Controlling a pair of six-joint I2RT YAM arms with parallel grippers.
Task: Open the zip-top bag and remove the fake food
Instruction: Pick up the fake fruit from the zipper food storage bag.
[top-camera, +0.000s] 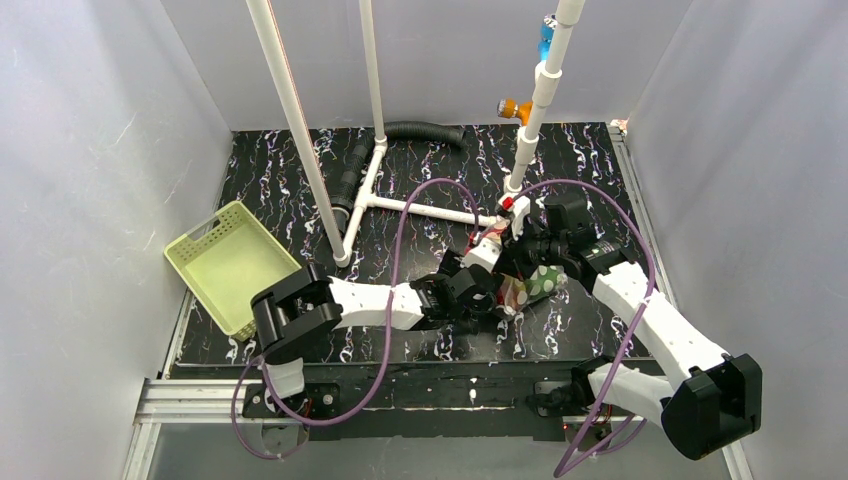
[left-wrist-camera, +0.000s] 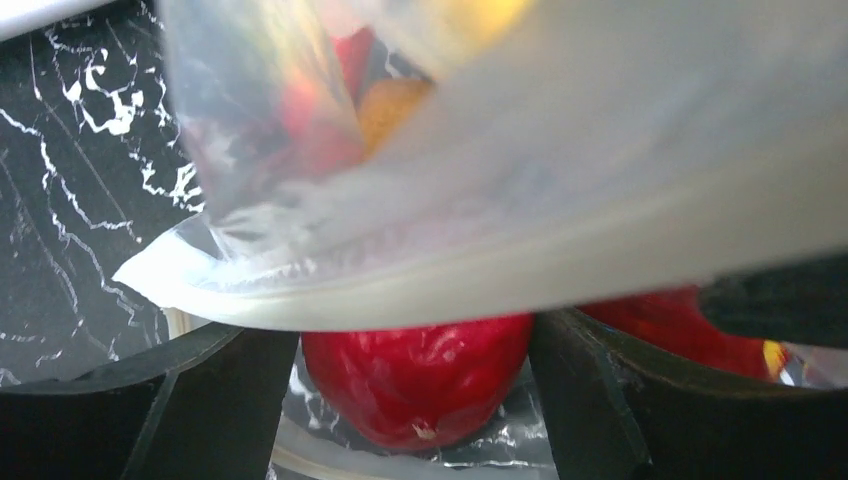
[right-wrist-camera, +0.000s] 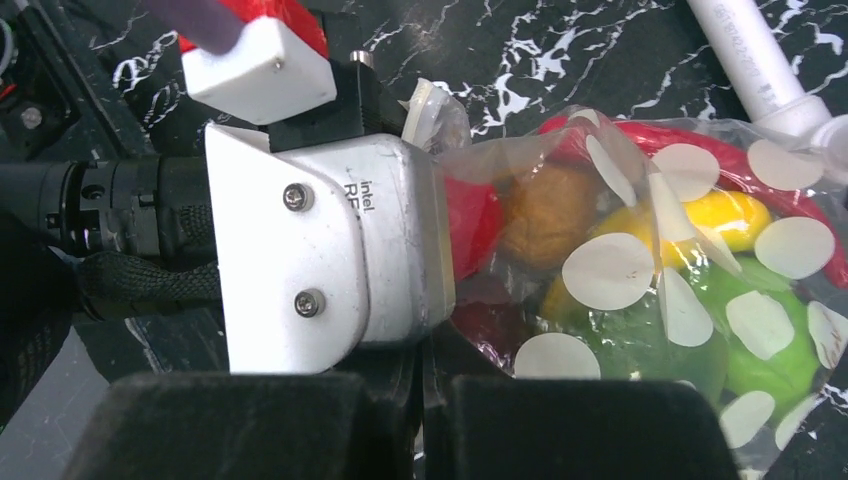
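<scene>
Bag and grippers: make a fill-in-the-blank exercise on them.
The bag is printed with white ____. A ____ round fruit sits between the jaws of the open left gripper. In the top view, the basket stands on the ____ side of the table. The right gripper is ____.
Missing: dots; red; left; shut.

dotted zip-top bag (right-wrist-camera: 610, 270) full of fake food (right-wrist-camera: 735, 215) — a silver camera housing (right-wrist-camera: 330, 250) sits against it.
</scene>
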